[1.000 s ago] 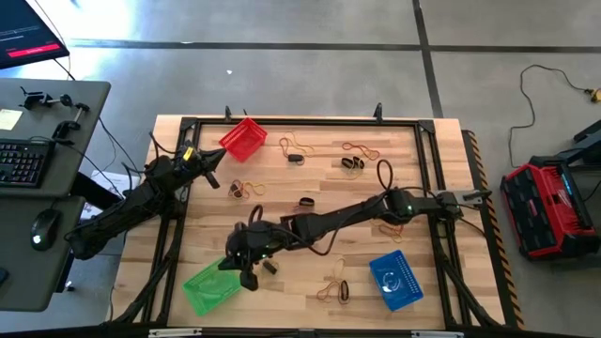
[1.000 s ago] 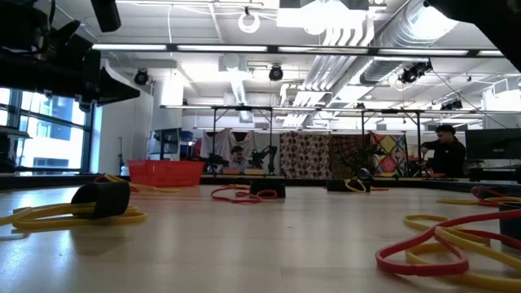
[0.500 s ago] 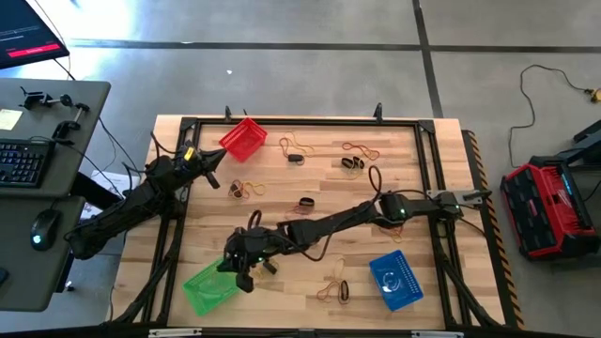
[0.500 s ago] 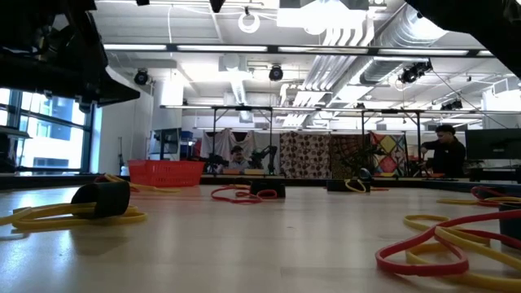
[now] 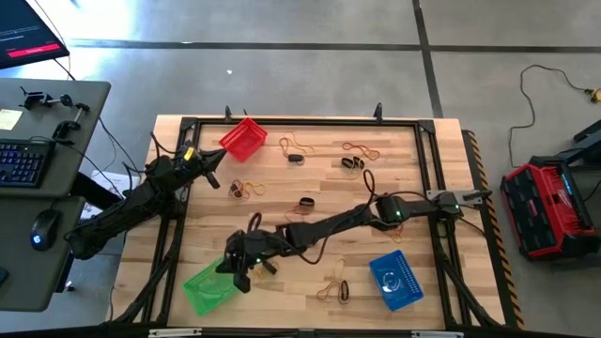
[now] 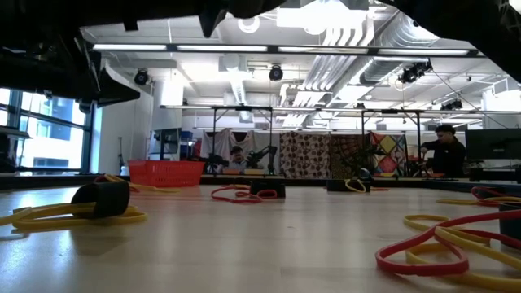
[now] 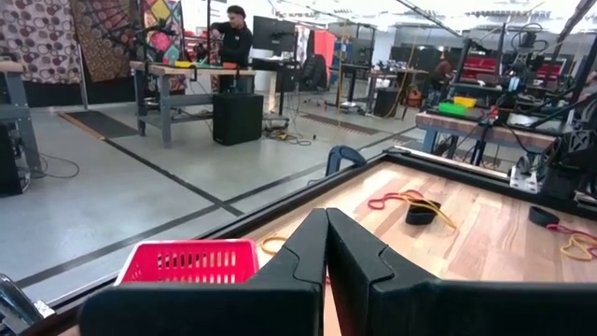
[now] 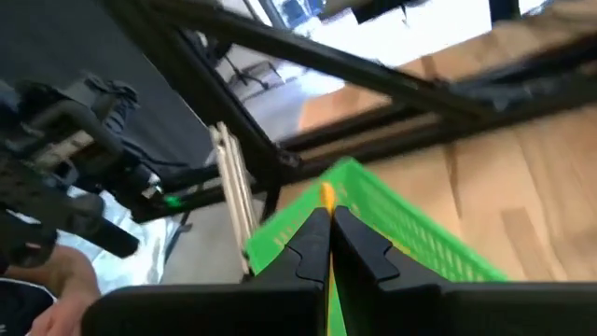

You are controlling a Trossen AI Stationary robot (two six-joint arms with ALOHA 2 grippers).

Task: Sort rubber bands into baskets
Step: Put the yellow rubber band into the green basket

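Right gripper [image 8: 330, 245] fingers pressed together on a thin tan-yellow rubber band [image 8: 327, 194]; a short sliver of it pokes out past the tips in the right wrist view, and more of it shows below between the fingers and beside them against the green basket. In the high view the right gripper [image 5: 240, 274] sits at the green perforated plastic basket [image 5: 208, 287], over its rim on the side toward the table centre; the band itself is too small to make out from above.

Left gripper [image 7: 326, 245] fingers shut with no gap, nothing between them. The left gripper [image 5: 212, 175] hangs well away from the green basket, near the red perforated plastic basket [image 5: 244, 138] at the far edge of the wooden table [image 5: 441, 178].

Blue perforated plastic basket [image 5: 395, 279] stands at the same near edge as the green one, well apart from it toward the right arm's side. Between them lies a loose tangle of tan and black bands [image 5: 335, 288]. More loose bands [image 5: 299, 149] lie beyond the green basket, beside the red one.

Low view: yellow band [image 6: 57, 216] threaded through a thick black one [image 6: 101, 196]; a red-and-yellow band [image 6: 444, 244] is cut off at the frame edge. Arms show only as dark shapes overhead.
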